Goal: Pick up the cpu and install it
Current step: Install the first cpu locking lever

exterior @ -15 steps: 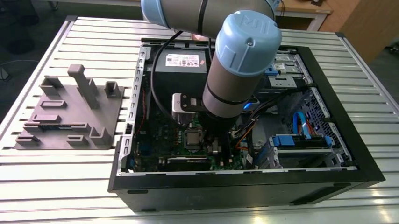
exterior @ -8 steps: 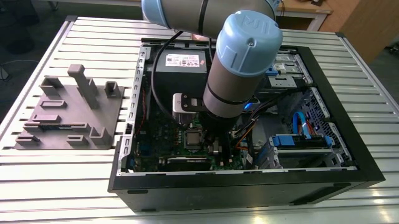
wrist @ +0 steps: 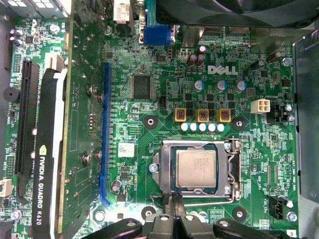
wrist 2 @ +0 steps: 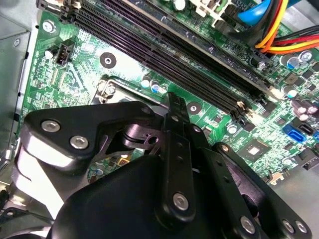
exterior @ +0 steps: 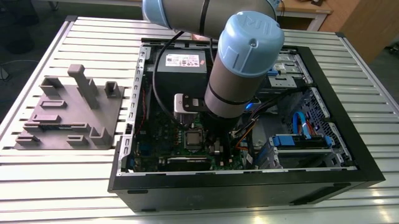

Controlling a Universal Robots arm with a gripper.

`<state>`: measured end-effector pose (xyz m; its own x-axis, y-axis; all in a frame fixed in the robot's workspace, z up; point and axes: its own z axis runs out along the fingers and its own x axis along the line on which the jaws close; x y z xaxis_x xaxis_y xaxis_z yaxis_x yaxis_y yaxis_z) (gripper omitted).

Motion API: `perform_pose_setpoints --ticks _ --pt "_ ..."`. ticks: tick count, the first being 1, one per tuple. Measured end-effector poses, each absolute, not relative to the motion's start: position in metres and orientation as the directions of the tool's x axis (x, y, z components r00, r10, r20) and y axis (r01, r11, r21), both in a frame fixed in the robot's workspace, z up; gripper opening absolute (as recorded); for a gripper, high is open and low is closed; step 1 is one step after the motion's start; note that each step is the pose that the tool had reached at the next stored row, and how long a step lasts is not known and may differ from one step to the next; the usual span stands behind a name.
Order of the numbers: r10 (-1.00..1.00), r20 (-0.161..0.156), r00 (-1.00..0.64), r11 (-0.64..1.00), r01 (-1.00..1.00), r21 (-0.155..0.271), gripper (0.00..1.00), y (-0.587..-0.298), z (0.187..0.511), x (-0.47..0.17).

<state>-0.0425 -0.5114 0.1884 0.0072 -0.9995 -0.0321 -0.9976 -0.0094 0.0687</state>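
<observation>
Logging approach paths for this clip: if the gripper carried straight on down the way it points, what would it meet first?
Probably the socket frame's edge beside the cpu; the gripper hangs just off the chip, though depth is unclear.

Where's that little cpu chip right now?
In the first wrist view the cpu lies flat in the motherboard's socket frame, just beyond the end effector. In the exterior view it sits beside the arm.

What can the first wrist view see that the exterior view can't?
First wrist view: up close, the small flat square silvery-grey cpu lying flat in its metal socket frame, beside a long blue plastic slot. Exterior view: the grey moulded tray on the slatted metal table, and the arm's big round blue cap. Both: the green motherboard.
</observation>
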Motion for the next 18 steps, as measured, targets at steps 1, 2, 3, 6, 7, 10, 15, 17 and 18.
perform_pose_setpoints --ticks 1,2,3,6,7,10,15,17,18 --pt "-0.999 -0.032 0.007 -0.009 -0.998 0.069 0.1 -0.5114 0.1884 -0.0422" --pt "-0.999 -0.032 0.007 -0.01 -0.998 0.069 0.1 -0.5114 0.1884 -0.0419" --pt "-0.999 -0.032 0.007 -0.01 -0.998 0.069 0.1 -0.5113 0.1884 -0.0415" --pt "-0.999 -0.033 0.007 -0.01 -0.998 0.068 0.1 -0.5111 0.1882 -0.0409" --pt "-0.999 -0.032 0.007 -0.01 -0.998 0.069 0.1 -0.5111 0.1883 -0.041" --pt "-0.999 -0.032 0.007 -0.01 -0.998 0.068 0.1 -0.5112 0.1884 -0.041" --pt "-0.999 -0.032 0.008 -0.01 -0.998 0.065 0.1 -0.5112 0.1891 -0.0458" --pt "-0.999 -0.032 0.008 -0.01 -0.998 0.065 0.1 -0.5112 0.1899 -0.046" --pt "-0.999 -0.033 0.008 -0.01 -0.998 0.065 0.1 -0.5112 0.1912 -0.0461"
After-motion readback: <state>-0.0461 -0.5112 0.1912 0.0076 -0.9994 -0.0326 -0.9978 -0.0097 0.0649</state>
